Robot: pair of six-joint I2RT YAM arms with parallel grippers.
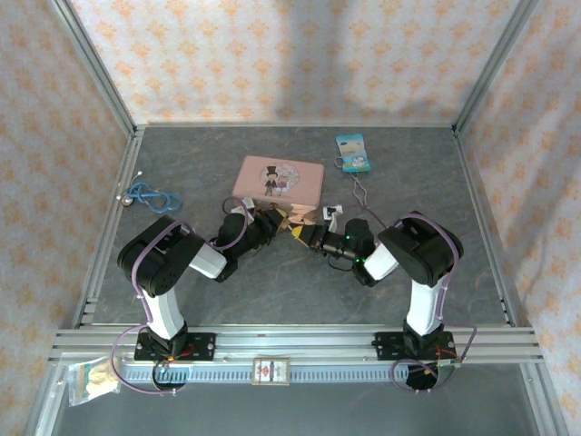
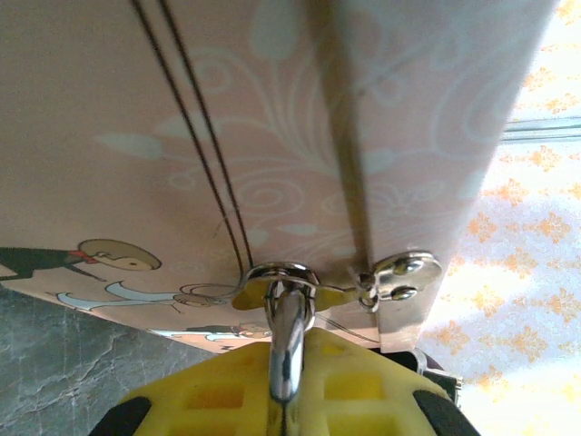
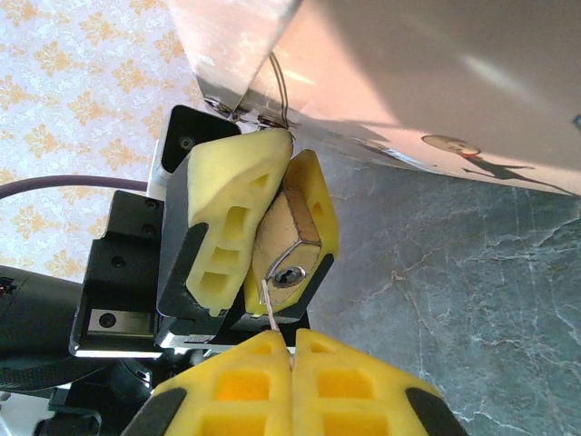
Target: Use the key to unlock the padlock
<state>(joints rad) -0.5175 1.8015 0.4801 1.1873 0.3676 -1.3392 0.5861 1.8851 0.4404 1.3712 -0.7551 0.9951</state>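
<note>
Holding the tiny brass-gold padlock by its two flat sides, the left gripper has its yellow foam fingers closed narrowly on the body. I think this is so that the lock cannot swing or turn when the key pushes against it. The padlock does not lie on the table. Its thin silver shackle passes through the small metal ring of the clasp on the pink rectangular metal tin, so it hangs at the wall of the tin, above the grey marbled table. The body is tilted so that the bottom face with the keyhole looks toward the right arm.

The right gripper is pressed fully together on the thin silver key, and a short piece of it stands out between the pads. The tip of the key lies just beside the keyhole, at the lower left edge of that face. It seems not yet entered, but I cannot say this for sure. In my judgement the step in hand is the alignment. The next move needs a small shift of the tip to the slot before any push, because so thin a key may bend or slip in soft pads.
</note>
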